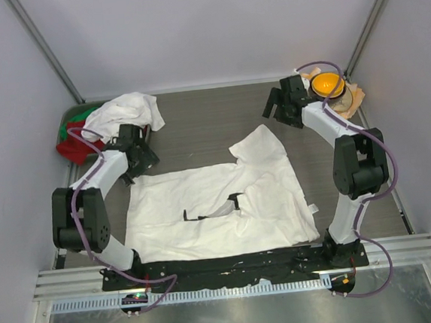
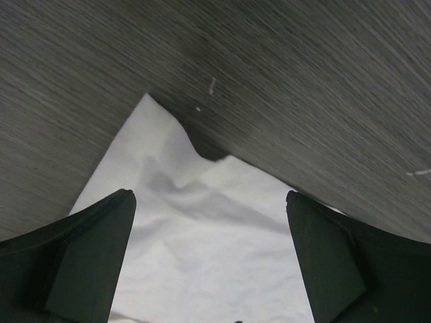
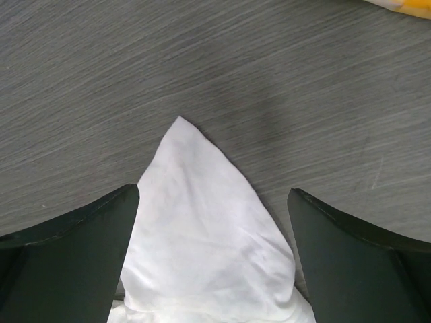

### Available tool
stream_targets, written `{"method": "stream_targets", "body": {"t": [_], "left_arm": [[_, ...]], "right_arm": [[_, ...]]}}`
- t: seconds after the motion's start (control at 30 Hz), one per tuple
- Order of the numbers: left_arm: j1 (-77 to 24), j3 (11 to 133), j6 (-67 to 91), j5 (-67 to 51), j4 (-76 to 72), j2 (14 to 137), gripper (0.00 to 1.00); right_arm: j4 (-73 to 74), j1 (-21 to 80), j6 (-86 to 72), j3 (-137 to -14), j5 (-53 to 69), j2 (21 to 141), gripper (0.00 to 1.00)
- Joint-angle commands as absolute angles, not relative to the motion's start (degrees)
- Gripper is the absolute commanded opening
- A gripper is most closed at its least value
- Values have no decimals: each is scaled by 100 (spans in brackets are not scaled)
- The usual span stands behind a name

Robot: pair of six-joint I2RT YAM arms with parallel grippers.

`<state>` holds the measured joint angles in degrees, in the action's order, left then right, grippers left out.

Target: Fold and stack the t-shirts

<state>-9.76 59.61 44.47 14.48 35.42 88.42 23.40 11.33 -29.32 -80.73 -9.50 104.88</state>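
Note:
A white t-shirt (image 1: 219,206) lies spread flat mid-table, one sleeve (image 1: 263,142) pointing to the back. A second white t-shirt (image 1: 124,113) lies crumpled at the back left. My left gripper (image 1: 140,159) is open over the spread shirt's back left corner; that corner (image 2: 195,242) shows between its fingers (image 2: 209,195) in the left wrist view. My right gripper (image 1: 277,109) is open just behind the sleeve; the sleeve tip (image 3: 202,235) lies between its fingers (image 3: 212,192) in the right wrist view. Neither gripper holds cloth.
Red and green garments (image 1: 74,140) lie at the far left edge beside the crumpled shirt. A yellow-orange object (image 1: 327,84) sits on a checked cloth (image 1: 355,96) at the back right. Walls stand on three sides.

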Motion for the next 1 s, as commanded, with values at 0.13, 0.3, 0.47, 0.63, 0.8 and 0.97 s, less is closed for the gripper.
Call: {"method": "stream_targets", "body": {"t": [0.13,0.3,0.47,0.63,0.8,0.97], "left_arm": [[-18,6599,4096,835,3199,9703,100],[-26,6785,4131,773,3287,9992,99],[-18,6689,4131,747,3252,10098,87],[-18,6539,4148,879,3374,10099,84],[-18,6539,4201,1054,3568,10142,80],[-18,6522,4280,1265,3709,10222,65]], "right_arm": [[2180,1151,-2821,-8763,-387,10652,99],[2118,1151,-2847,-8745,-246,10714,98],[2118,1151,-2848,-8745,-220,10758,98],[2127,1151,-2874,-8727,-193,10845,98],[2127,1160,-2883,-8701,-184,10898,98],[2127,1151,-2883,-8684,-141,10942,98]]}}
